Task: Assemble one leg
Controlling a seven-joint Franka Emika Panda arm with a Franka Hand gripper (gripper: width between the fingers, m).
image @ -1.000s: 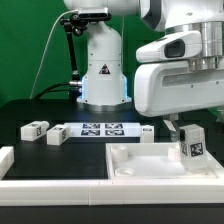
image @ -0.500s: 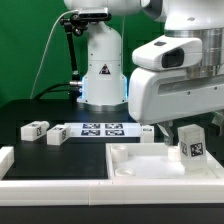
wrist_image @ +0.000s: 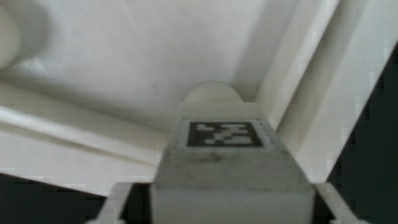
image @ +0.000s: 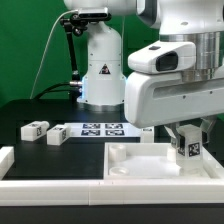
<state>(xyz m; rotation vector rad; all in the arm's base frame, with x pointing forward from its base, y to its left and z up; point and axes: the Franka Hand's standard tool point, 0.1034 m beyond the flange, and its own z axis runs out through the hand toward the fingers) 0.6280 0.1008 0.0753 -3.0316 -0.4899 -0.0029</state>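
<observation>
Gripping the leg upright between its two fingers, the gripper hangs over the corner of the white tray-shaped part at the exterior view's right. In the wrist view the leg's tag faces the camera, and the leg sits just beside the part's raised wall. Its lower end seems close to the part's floor, though contact cannot be told. Three spare legs lie beside the marker board on the dark table.
</observation>
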